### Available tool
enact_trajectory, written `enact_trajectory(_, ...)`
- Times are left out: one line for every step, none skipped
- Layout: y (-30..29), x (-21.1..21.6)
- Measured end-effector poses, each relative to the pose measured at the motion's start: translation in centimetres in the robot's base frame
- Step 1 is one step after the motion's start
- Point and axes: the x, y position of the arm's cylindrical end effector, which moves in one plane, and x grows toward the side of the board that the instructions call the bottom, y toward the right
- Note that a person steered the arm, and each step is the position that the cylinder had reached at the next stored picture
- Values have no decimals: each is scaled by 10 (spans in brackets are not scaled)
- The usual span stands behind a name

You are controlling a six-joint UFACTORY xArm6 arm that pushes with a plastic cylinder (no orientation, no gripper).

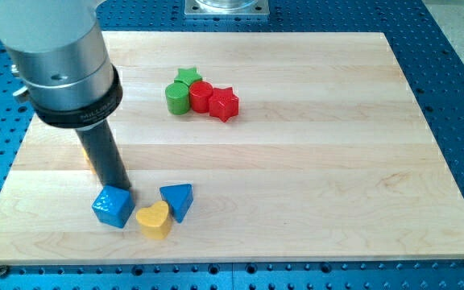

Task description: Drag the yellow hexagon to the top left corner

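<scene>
Only a thin yellow-orange sliver (88, 156) shows at the rod's left edge, at the view's left side of the wooden board (312, 177). It may be the yellow hexagon, but the rod hides most of it and the shape cannot be made out. My tip (122, 189) is on the board just below and right of that sliver. It touches or nearly touches the top edge of a blue cube (112, 206).
A yellow heart (154, 220) and a blue triangle (177, 200) lie right of the blue cube near the bottom edge. A green star (188, 76), green cylinder (177, 98), red cylinder (200, 97) and red star (224, 103) cluster near the top middle.
</scene>
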Motion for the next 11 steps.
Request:
enact_trajectory(-15,-35)
enact_trajectory(1,-104)
enact_trajectory(9,-120)
enact_trajectory(-3,-49)
enact_trajectory(-19,-47)
enact_trajectory(-22,-100)
enact_trajectory(-19,-133)
enact_trajectory(-25,-113)
enact_trajectory(-24,-185)
enact_trajectory(-22,-161)
enact_trajectory(-41,-119)
